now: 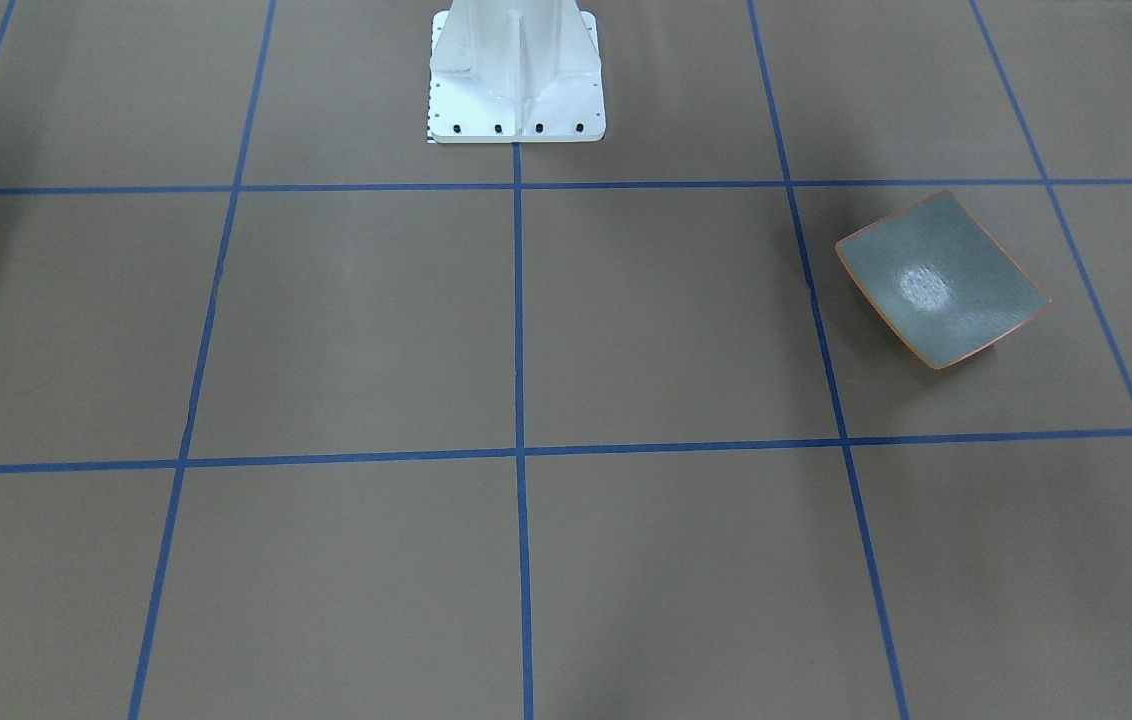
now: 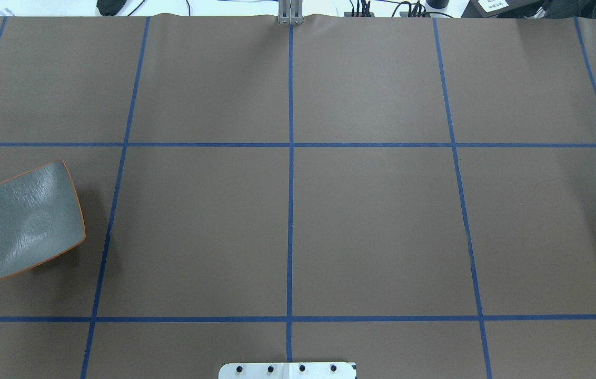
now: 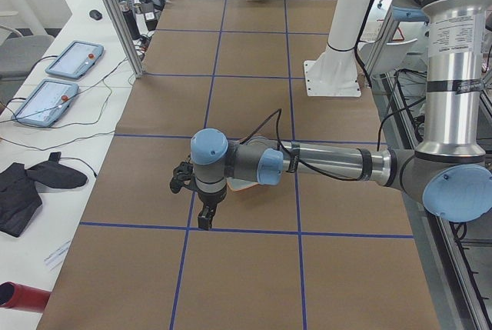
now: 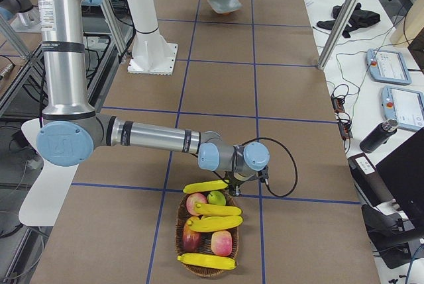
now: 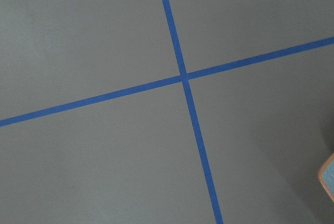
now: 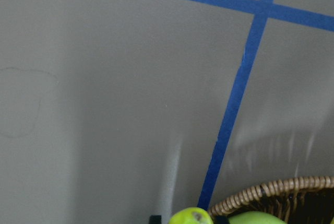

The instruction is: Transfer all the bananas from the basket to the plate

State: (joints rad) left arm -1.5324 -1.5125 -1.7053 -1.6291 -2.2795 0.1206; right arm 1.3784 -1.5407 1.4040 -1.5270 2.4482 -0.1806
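Note:
The wicker basket (image 4: 207, 234) lies at the table's end on my right and holds several yellow bananas (image 4: 213, 223) among apples. One banana (image 4: 207, 186) rests across its far rim. My right gripper (image 4: 233, 189) hangs at that banana's end; the right wrist view shows a yellow-green rounded tip (image 6: 190, 216) at its bottom edge beside the basket rim (image 6: 271, 191). That gripper is partly closed, most likely on the banana. The grey-green plate (image 2: 27, 221) sits bare at the opposite end. My left gripper (image 3: 204, 221) points down beside it, and I cannot tell its state.
Red and green apples (image 4: 221, 243) share the basket with the bananas. The white robot base (image 1: 516, 75) stands at the table's middle edge. Tablets (image 3: 48, 101), cables and a dark cloth lie on the side bench past the brown, blue-taped table (image 2: 371, 226).

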